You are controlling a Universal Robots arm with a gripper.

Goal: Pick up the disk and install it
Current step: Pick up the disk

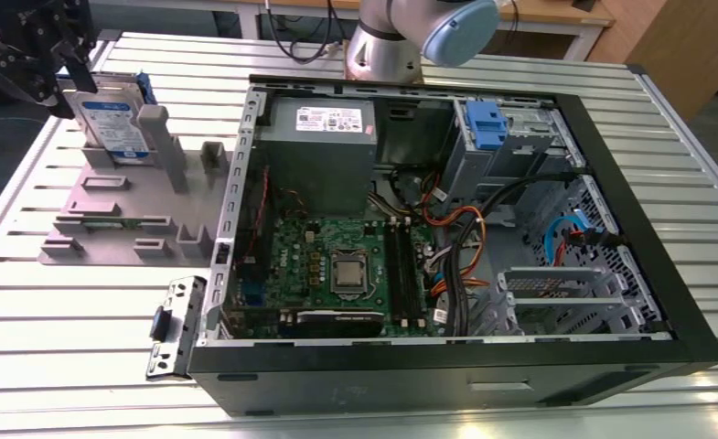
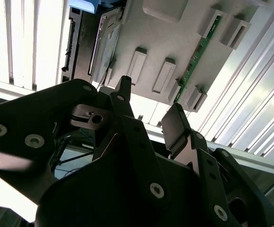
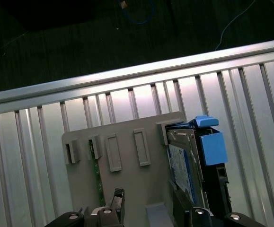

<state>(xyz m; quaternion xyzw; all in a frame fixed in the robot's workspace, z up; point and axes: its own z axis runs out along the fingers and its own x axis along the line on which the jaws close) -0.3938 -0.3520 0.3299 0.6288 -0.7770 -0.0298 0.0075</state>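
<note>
The disk point(image 1: 109, 123), silver with a white-and-blue label and a blue bracket, stands on edge in a slot of the grey holder point(image 1: 114, 197) at the exterior view's left. My black gripper point(image 1: 69, 73) hovers just above the disk's top edge, off to its far-left side. In the first wrist view the disk point(image 3: 186, 163) lies beside one fingertip point(image 3: 180, 202), and the gripper point(image 3: 148, 201) is open. The second wrist view shows the gripper point(image 2: 148, 106) open over the holder point(image 2: 174, 33), nothing between its fingers, with the disk point(image 2: 106, 45) off to one side.
An open computer case point(image 1: 651, 229) takes up the table's middle and right, with a grey power-supply box point(image 1: 319, 123) and a blue latch point(image 1: 486, 123) on a drive cage. The arm's base point(image 1: 390, 41) stands behind it. A green board point(image 2: 200, 52) sits in the holder. A metal bracket point(image 1: 176, 325) lies in front.
</note>
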